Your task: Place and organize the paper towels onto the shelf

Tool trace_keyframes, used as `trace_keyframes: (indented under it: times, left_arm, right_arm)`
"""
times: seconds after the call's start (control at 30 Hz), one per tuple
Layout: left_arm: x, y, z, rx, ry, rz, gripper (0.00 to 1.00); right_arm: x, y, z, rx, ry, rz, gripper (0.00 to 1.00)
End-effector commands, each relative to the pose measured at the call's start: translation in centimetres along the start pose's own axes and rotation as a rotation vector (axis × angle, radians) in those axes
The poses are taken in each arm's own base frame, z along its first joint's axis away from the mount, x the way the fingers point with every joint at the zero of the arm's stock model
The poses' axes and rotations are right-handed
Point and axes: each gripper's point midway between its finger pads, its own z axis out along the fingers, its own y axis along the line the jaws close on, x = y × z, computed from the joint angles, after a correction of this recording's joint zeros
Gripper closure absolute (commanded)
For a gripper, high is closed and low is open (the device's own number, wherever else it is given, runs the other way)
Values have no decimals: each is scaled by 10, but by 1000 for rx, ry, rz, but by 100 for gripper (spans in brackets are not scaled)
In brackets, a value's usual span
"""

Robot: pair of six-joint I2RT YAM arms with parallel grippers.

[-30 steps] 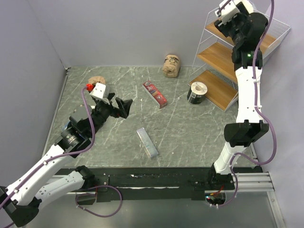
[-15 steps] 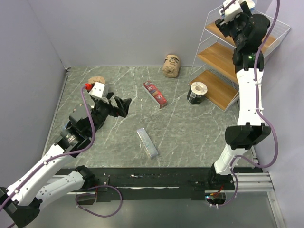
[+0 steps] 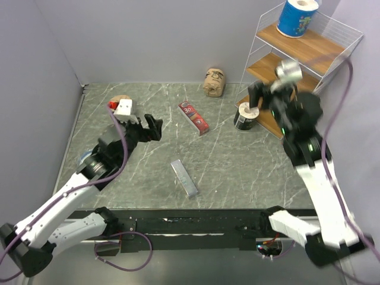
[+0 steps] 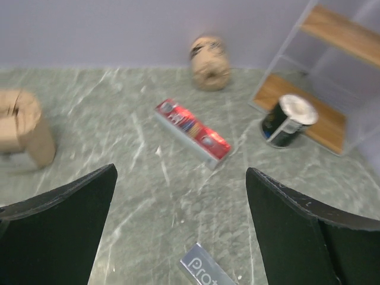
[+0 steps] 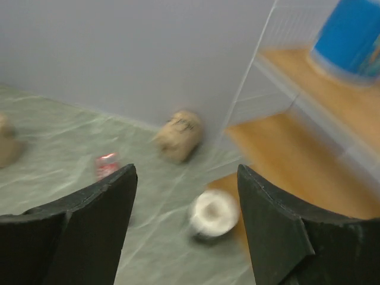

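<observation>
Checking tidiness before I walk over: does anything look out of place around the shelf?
Yes. The black roll stands upright at the bottom-tier edge of the shelf, and a tan roll lies on its side by the back wall, while the blue roll stands upright on top.

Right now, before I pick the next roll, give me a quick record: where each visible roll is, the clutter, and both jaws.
blue roll: upright on the top tier of the shelf
black roll: on the table, at the shelf's foot
back tan roll: lying on the table at the back
left tan roll: on the table, far left
red packet, grey bar: mid-table
left jaws: open, empty
right jaws: open, empty
</observation>
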Motion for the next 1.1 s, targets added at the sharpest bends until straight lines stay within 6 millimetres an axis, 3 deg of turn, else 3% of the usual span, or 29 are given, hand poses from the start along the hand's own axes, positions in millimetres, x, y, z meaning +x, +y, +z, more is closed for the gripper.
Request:
trace_keyframes:
  times: [0.0, 0.07, 0.1, 0.17, 0.2, 0.33, 0.43, 0.63, 0.87, 1.07]
  left_arm:
    - [20, 41, 8, -310, 85, -135, 3]
    - [42, 72, -1, -516, 162, -170, 3]
    - [47, 81, -5, -570, 179, -188, 3]
    - [59, 103, -11, -669, 217, -267, 3]
    - [66, 111, -18, -699, 252, -280, 2]
    - [70, 151, -41, -824, 252, -362, 2]
    - [70, 178, -62, -956, 232, -372, 1]
    - [92, 212, -79, -1080, 300, -420, 1]
    - [108, 231, -83, -1155, 318, -536, 7]
    - [116, 246, -115, -1344, 308, -614, 13]
  right_arm:
    - [82, 53, -55, -117, 201, 452, 25]
    - [97, 70, -75, -183, 221, 518, 25]
    - [125, 81, -79, -205, 281, 526, 19]
    - [142, 90, -90, -241, 312, 542, 9]
    - [159, 96, -94, -255, 358, 550, 1]
    - [193, 106, -114, -268, 476, 572, 1]
    - [204, 105, -122, -248, 497, 587, 0]
    - [219, 80, -129, -43, 523, 644, 0]
    - [232, 77, -136, -29, 565, 602, 1]
    - [235, 75, -139, -18, 557, 604, 0]
